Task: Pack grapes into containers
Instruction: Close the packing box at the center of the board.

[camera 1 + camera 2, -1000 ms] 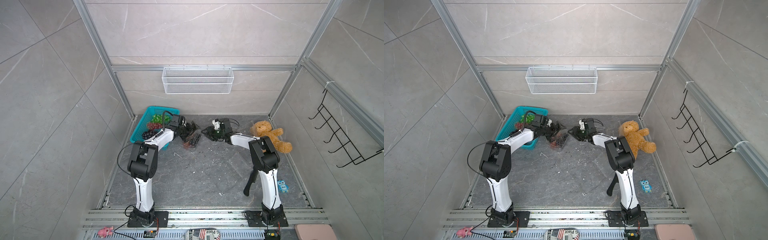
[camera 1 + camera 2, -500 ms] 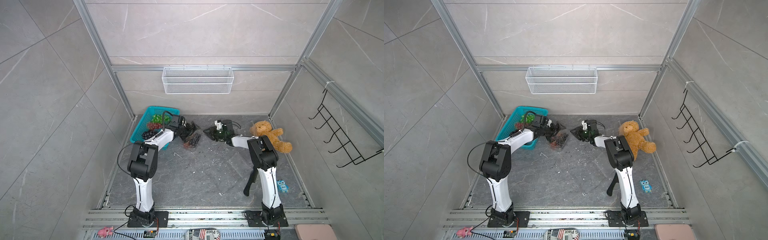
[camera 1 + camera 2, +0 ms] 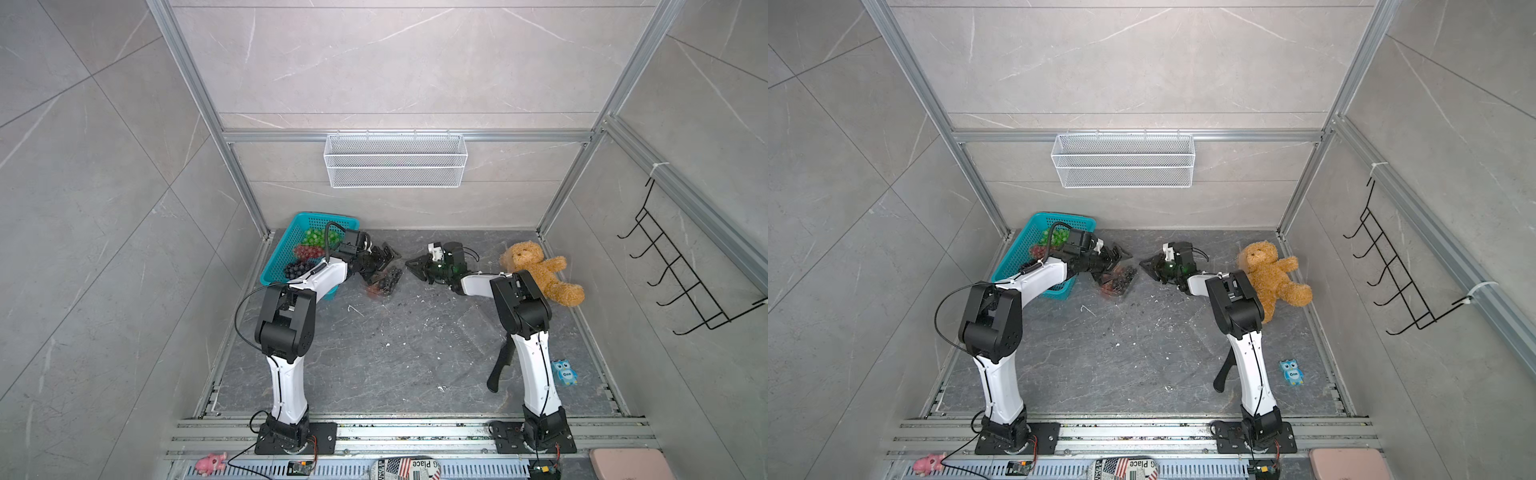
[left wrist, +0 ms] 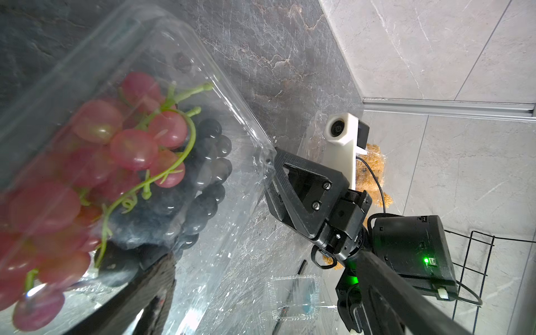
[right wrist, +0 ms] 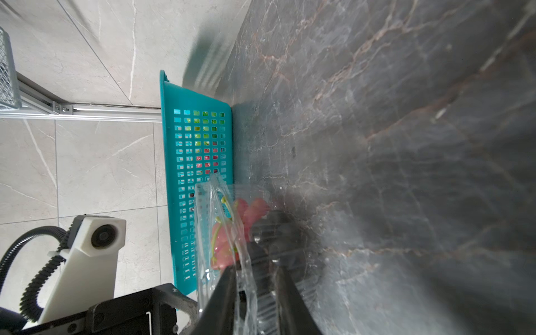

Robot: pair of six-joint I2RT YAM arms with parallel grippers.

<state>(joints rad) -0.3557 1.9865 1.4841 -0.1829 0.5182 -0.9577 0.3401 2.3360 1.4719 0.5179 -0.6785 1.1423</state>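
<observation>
Since the earlier views were taken, the right hand (image 3: 411, 266) has sunk a little and shifted slightly away from the clear container (image 3: 384, 286) and its jaws have narrowed. The container's clear edge sits between its fingers (image 5: 223, 298), though whether they pinch it I cannot tell. Beside that container the left hand (image 3: 384, 262) stands spread wide. Behind it the teal basket (image 3: 282, 253) holds a green bunch (image 3: 312, 237), a red bunch (image 3: 307, 252) and a dark bunch (image 3: 297, 269). On the table, the clear container holds red grapes (image 4: 133, 148) and dark grapes (image 4: 203, 185).
</observation>
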